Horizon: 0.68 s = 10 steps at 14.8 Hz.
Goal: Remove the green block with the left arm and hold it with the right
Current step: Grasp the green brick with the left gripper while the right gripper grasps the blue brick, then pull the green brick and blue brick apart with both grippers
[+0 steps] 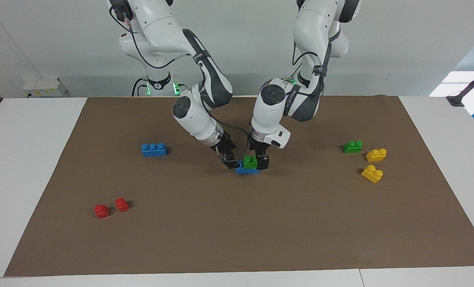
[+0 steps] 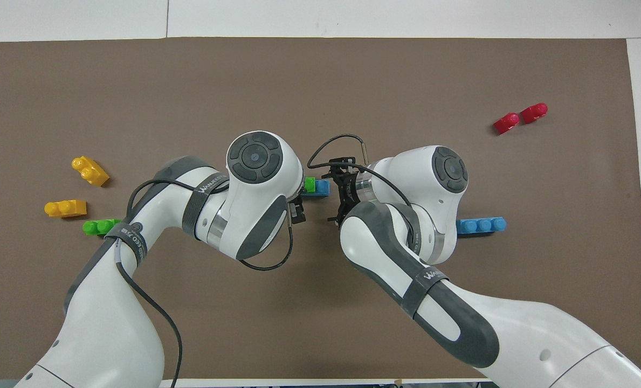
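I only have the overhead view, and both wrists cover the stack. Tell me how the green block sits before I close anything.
Observer: The green block is seated on top of a blue brick, on the part toward the left arm's end of the table.
Operator: Give me the left gripper's height.
Observer: The left gripper is still a little above the green block, open.
Operator: Now the right one.
Observer: The right gripper is low at the blue brick's uncovered end, open, and I cannot see it gripping anything.
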Each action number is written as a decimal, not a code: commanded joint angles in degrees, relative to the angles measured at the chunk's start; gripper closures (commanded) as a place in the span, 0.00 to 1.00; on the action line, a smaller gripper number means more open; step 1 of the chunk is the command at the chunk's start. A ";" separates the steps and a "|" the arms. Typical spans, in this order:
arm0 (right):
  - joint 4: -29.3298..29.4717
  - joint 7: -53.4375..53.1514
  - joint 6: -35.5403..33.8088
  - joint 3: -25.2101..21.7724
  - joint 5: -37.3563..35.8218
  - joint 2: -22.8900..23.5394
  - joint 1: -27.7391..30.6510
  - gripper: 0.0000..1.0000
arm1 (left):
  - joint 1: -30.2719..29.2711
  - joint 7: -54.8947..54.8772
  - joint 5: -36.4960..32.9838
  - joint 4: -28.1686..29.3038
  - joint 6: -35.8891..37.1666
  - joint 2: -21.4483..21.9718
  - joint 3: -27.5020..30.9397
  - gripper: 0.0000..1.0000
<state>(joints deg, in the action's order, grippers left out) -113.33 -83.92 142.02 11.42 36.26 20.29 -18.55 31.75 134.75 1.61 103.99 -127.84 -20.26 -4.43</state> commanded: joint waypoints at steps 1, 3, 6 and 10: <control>1.62 0.16 0.01 0.01 1.09 1.68 0.10 0.00 | 1.21 1.56 -1.08 0.95 -1.18 0.22 0.82 0.00; 1.71 0.25 0.10 0.01 0.74 2.12 0.10 0.00 | 1.30 1.56 -1.17 0.95 -1.18 0.22 0.82 0.00; 1.71 0.42 1.77 0.01 0.56 3.17 0.10 0.00 | 1.30 1.56 -1.17 0.95 -1.27 0.22 0.82 0.00; 2.59 0.69 3.00 0.01 0.56 4.75 0.18 0.00 | 1.21 1.56 -1.17 1.30 -1.53 0.22 0.82 0.00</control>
<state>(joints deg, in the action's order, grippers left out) -112.27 -83.92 144.10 11.37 36.27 23.42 -18.55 32.00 134.98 1.45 104.28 -127.90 -20.26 -4.43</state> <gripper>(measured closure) 0.000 0.000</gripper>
